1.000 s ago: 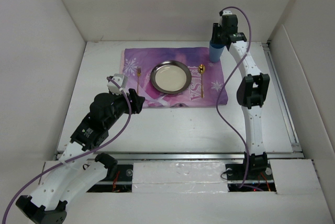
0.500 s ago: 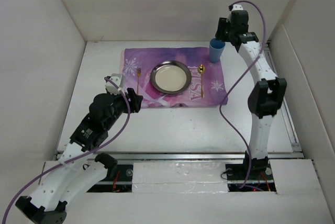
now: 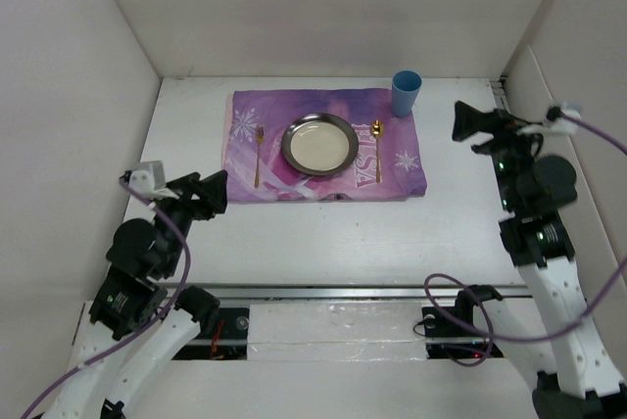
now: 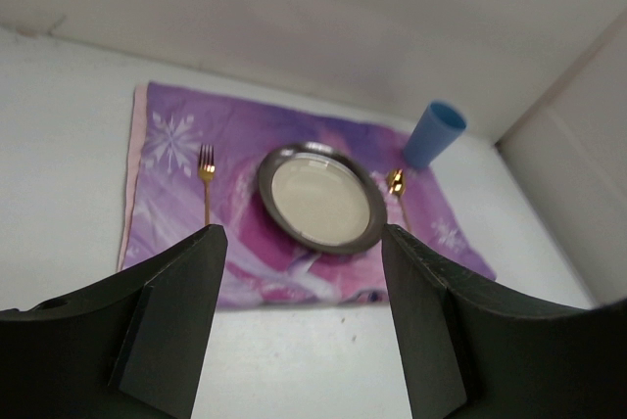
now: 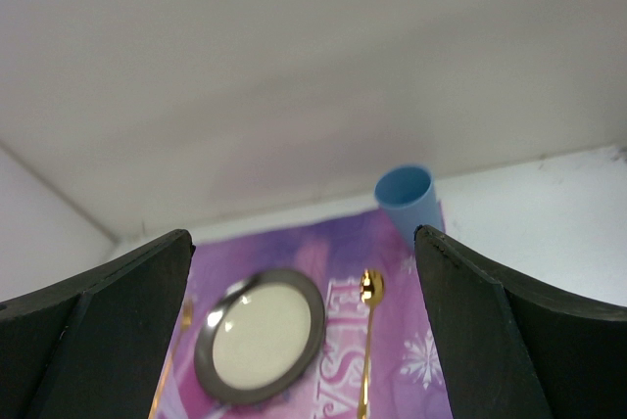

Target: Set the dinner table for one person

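Observation:
On the white dinner table point(image 3: 323, 233) lies a purple mat point(image 3: 402, 160). A round metal plate point(image 3: 318, 143) sits at its middle, with a gold fork point(image 3: 259, 155) to its left and a gold spoon point(image 3: 377, 150) to its right. A blue cup point(image 3: 406, 93) stands upright at the mat's far right corner. My left gripper point(image 3: 214, 191) hovers open near the mat's front left corner, holding nothing. My right gripper point(image 3: 462, 122) is open and empty, off to the right of the cup. The left wrist view shows the plate point(image 4: 321, 197), fork point(image 4: 207, 179) and cup point(image 4: 434, 133) ahead.
White walls enclose the table on the left, back and right. A silver rail point(image 3: 323, 292) runs along the near edge by the arm bases. In the right wrist view the cup point(image 5: 407, 199) and spoon point(image 5: 368, 326) lie ahead, below the back wall.
My right gripper has opened, left the blue cup standing, and drawn back to the right. My left arm has pulled back toward the near left.

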